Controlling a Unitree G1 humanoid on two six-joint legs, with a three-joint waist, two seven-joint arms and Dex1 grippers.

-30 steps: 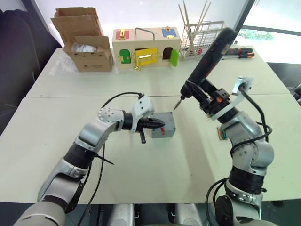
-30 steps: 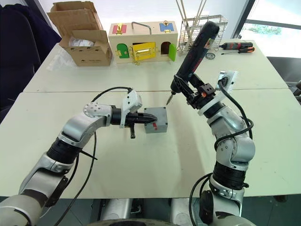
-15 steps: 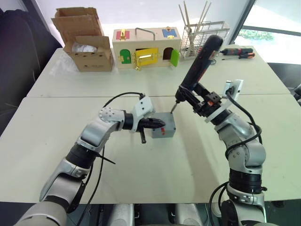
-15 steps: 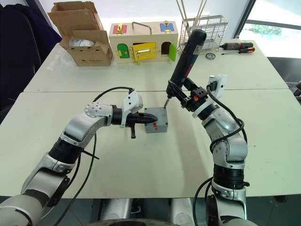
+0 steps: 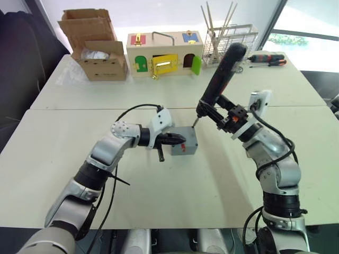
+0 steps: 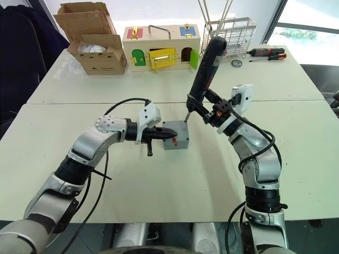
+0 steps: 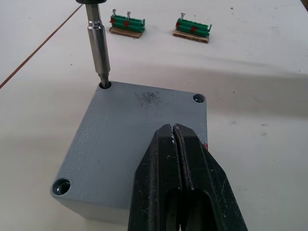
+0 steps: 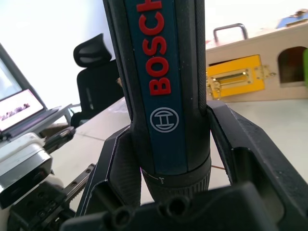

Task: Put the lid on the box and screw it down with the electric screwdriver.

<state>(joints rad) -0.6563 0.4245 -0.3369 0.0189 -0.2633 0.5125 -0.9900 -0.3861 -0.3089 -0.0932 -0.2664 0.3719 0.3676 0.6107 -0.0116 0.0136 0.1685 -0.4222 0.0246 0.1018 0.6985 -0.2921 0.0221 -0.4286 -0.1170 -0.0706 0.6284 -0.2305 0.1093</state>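
The grey box (image 5: 183, 148) stands mid-table with the lid (image 7: 130, 130) lying flat on top of it; screw holes show at the lid's corners. My left gripper (image 7: 173, 129) is shut, and its fingertips rest on the lid's top (image 5: 177, 139). My right gripper (image 5: 229, 117) is shut on the electric screwdriver (image 5: 220, 74), a thick black tool with red lettering (image 8: 161, 72), held tilted above the box. Its metal bit (image 7: 98, 53) stands in one of the lid's corner holes.
Along the far edge stand a cardboard box (image 5: 95, 45), a wooden latch box (image 5: 164, 53) and a wire rack (image 5: 229, 41), with slim hand screwdrivers (image 5: 267, 59) beside it. Two green screw holders (image 7: 127, 24) lie to the right of the box.
My right arm has brought the electric screwdriver leftward and down, so the bit has gone from the air beside the box into the lid's corner hole. The left gripper has stayed in place.
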